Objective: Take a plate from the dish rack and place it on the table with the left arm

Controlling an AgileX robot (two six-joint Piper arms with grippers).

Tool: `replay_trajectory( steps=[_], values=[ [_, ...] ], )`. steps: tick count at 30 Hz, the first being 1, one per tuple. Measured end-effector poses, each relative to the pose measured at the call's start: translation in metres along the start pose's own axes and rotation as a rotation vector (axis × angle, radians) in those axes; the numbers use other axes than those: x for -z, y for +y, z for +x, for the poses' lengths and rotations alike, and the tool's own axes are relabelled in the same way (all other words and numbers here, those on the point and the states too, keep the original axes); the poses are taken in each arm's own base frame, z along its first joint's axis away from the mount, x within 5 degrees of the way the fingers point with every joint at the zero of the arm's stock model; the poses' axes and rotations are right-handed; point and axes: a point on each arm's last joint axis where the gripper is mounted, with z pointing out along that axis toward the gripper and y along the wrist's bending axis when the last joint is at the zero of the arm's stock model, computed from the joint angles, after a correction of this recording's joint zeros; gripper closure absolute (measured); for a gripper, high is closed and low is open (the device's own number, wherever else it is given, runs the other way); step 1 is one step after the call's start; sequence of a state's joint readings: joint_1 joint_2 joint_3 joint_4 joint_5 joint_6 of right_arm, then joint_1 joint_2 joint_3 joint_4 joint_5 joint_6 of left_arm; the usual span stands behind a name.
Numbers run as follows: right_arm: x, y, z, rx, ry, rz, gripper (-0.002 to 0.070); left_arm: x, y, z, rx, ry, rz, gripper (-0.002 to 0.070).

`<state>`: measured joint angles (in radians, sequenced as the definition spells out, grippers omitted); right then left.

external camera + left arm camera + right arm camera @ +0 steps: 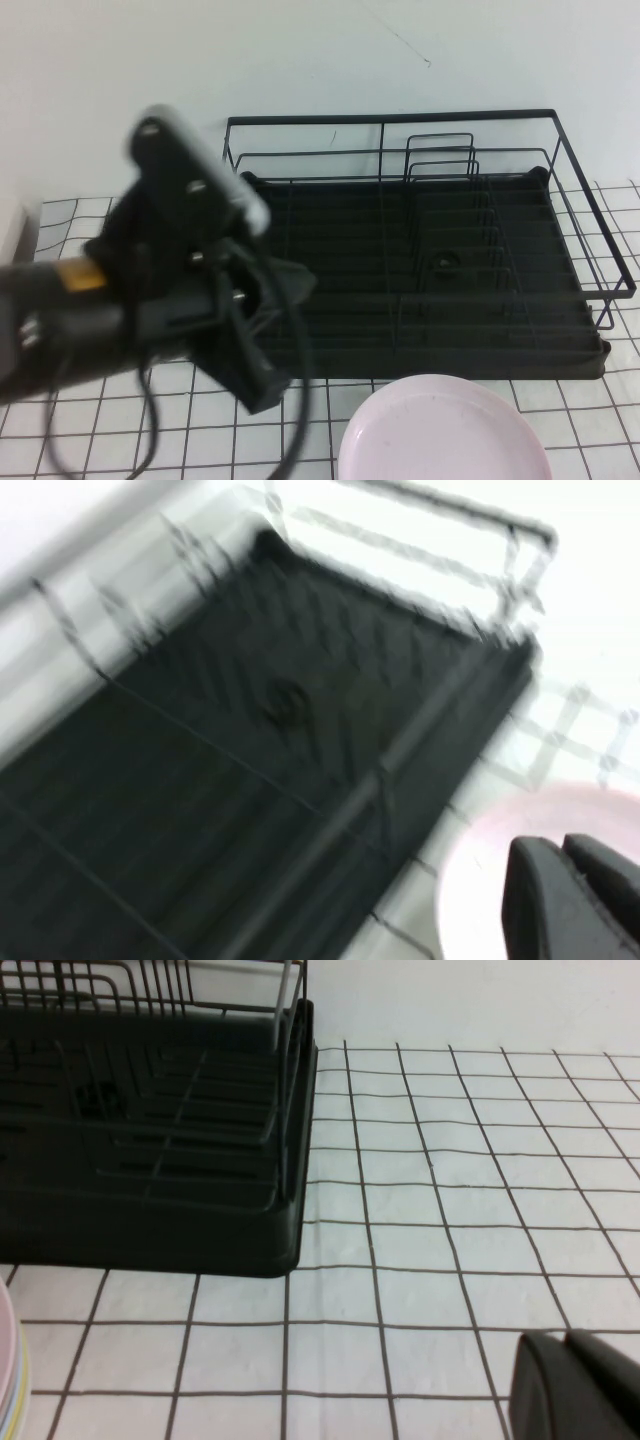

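The pale pink plate [443, 432] lies flat on the gridded table [90, 420], just in front of the black wire dish rack [420, 270], which holds no plates. My left arm is blurred at the left. My left gripper [262, 390] is to the left of the plate, near the rack's front left corner, apart from the plate. In the left wrist view my left gripper [562, 842] is shut and empty, with the plate [490, 870] below it. My right gripper [565, 1338] is shut and empty over bare table [450, 1210], out of the high view.
The rack's upright wire dividers [440, 160] run from back to front, right of its middle. In the right wrist view the rack's corner [290, 1210] and a pale pink plate edge [8, 1355] show. A white wall is behind the rack.
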<state>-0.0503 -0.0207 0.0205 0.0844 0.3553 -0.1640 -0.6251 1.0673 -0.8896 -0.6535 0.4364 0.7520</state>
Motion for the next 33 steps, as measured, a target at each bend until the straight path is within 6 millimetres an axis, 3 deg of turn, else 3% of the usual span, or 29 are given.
replay_trajectory(
  steps=[6,10,23,33],
  values=[
    [0.000,0.000,0.000,0.000,0.000,0.000,0.0678,0.038,-0.007,0.026,0.062,-0.185,-0.110,0.0673],
    [0.000,0.000,0.000,0.000,0.000,0.000,0.0678,0.048,-0.012,0.047,0.022,-0.183,-0.125,0.0673],
    [0.000,0.000,0.000,0.000,0.000,0.000,0.0678,0.051,-0.010,0.094,-0.029,-0.193,-0.245,0.0673],
    [0.000,0.000,0.000,0.000,0.000,0.000,0.0678,0.067,-0.005,0.164,0.021,-0.295,-0.448,0.0673]
  ],
)
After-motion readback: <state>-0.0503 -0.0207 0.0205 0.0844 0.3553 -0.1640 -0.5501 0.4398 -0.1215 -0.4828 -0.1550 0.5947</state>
